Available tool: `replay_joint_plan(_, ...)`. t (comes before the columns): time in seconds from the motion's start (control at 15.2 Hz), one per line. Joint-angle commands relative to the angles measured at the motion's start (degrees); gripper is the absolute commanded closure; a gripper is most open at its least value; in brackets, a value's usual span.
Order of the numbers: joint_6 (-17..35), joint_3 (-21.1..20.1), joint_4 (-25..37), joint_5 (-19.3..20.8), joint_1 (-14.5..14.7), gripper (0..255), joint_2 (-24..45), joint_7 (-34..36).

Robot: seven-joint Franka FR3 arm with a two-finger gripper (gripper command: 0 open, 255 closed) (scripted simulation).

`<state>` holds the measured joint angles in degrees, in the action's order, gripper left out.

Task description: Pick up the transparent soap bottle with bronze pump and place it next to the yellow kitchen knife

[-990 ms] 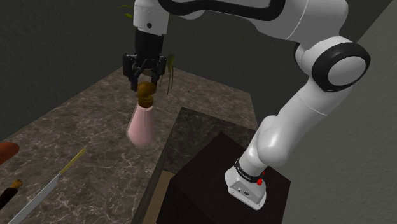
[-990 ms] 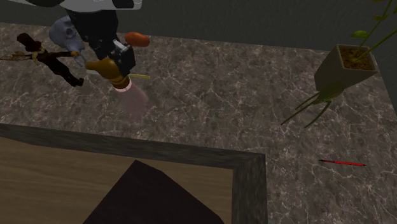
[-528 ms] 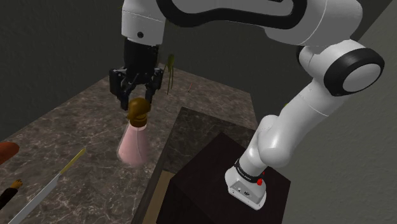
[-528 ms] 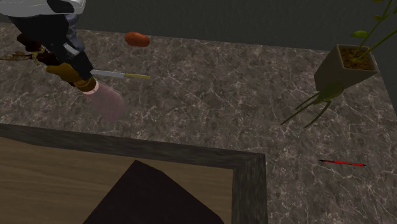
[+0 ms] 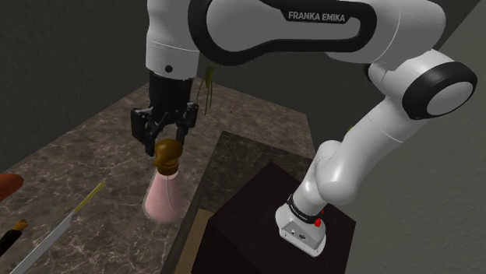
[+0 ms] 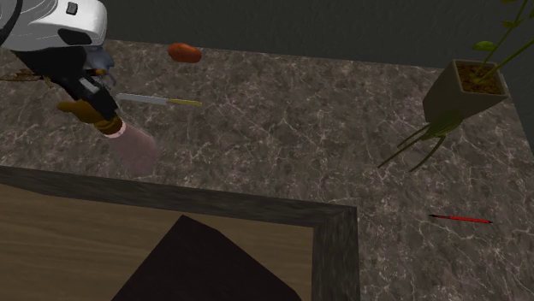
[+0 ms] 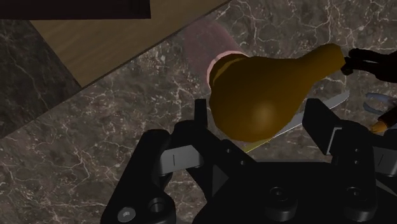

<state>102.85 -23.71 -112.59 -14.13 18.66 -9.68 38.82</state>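
The carry-and-place step is in hand. The jaws are clamped on the bronze pump (image 7: 264,89) of the soap bottle (image 5: 164,194), one black finger (image 7: 317,121) pressed to each side of the rounded pump head, so they stand only as far apart as the head is wide. The bottle hangs below them, left of centre in the shoulder view, a pinkish see-through body widening toward its base. That base is low over the front edge of the dark stone desk (image 5: 78,156), and I cannot tell whether it touches the surface. The knife (image 5: 54,230) lies flat in the lower left of that view, yellow handle toward the bottle and long pale blade running off toward the corner. In the second exterior view the bottle sits at the upper left and the knife just above and to the right of it, near but apart. An orange-red oblong thing (image 6: 184,53) lies further back on the desk. By my reading the bottle is already close enough to the knife, so the next move calls for lowering it straight down until the base sits flat, then opening the jaws without tipping it or nudging the knife.
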Motion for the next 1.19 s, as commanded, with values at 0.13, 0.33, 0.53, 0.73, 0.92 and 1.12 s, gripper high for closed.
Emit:
replay_joint_plan(0.13,3.0,-0.3,-2.5,0.0,0.1,255,0.4,-0.3)
replay_joint_plan(0.33,5.3,-0.4,-4.5,-0.1,0.2,255,0.8,-0.6)
replay_joint_plan(0.53,7.6,-0.6,-6.4,-0.2,0.3,255,1.2,-0.9)
replay_joint_plan(0.73,9.8,-0.8,-8.2,-0.2,0.3,255,1.7,-1.1)
replay_joint_plan(0.92,10.6,-0.9,-8.8,-0.2,0.4,255,2.0,-1.2)
replay_joint_plan(1.12,10.6,-0.9,-8.8,-0.2,0.4,255,2.0,-1.2)
